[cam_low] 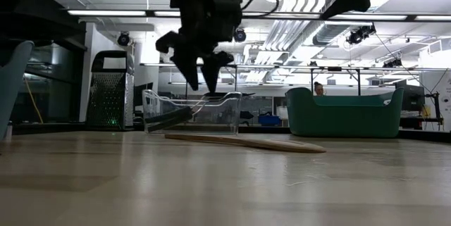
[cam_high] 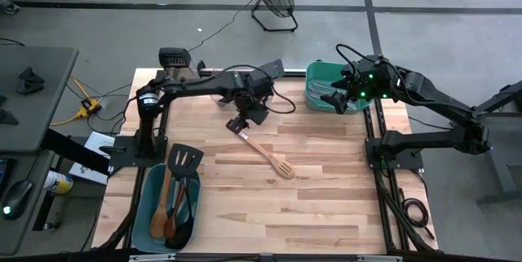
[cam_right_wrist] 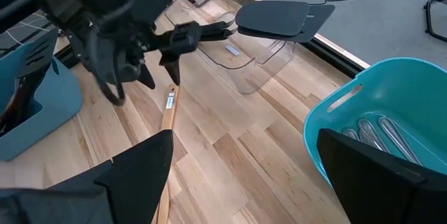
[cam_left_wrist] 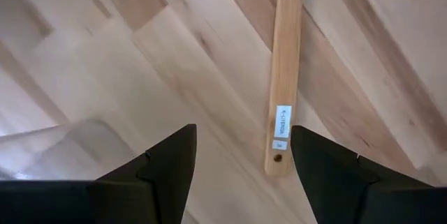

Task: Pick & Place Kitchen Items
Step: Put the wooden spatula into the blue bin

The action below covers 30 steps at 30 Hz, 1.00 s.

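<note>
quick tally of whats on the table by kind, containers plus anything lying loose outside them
blue tub: 1
green tub: 1
clear bin: 1
wooden spatula, loose on the table: 1
grater: 1
total: 5

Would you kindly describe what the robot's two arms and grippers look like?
Both arms are dark, slim and jointed, with black cables looping along them. The left gripper has two black wedge-shaped fingers. The right gripper is also black, with small green lights glowing on its wrist.
</note>
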Tool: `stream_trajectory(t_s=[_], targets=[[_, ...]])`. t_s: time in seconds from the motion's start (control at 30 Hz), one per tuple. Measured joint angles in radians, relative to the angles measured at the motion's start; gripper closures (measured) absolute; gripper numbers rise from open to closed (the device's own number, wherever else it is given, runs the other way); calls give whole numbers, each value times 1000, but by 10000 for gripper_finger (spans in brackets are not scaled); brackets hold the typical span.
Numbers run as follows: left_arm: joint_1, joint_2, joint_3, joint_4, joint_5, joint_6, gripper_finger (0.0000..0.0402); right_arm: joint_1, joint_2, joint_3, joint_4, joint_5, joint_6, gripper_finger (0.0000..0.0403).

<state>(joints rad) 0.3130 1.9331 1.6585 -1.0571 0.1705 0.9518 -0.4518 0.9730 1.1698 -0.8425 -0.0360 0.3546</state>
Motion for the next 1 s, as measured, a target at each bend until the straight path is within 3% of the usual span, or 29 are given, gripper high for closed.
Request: stream_trajectory(t_s=[0.3,0.53,1.0], targets=[[-55,0,-133,128,-3,43,174,0,0,0,0,0,0,54],[-150,0,-230,269,-91,73,174,0,0,0,0,0,9,54],[-202,18,-280,422,-76,5,174,0,0,0,0,0,11,54]])
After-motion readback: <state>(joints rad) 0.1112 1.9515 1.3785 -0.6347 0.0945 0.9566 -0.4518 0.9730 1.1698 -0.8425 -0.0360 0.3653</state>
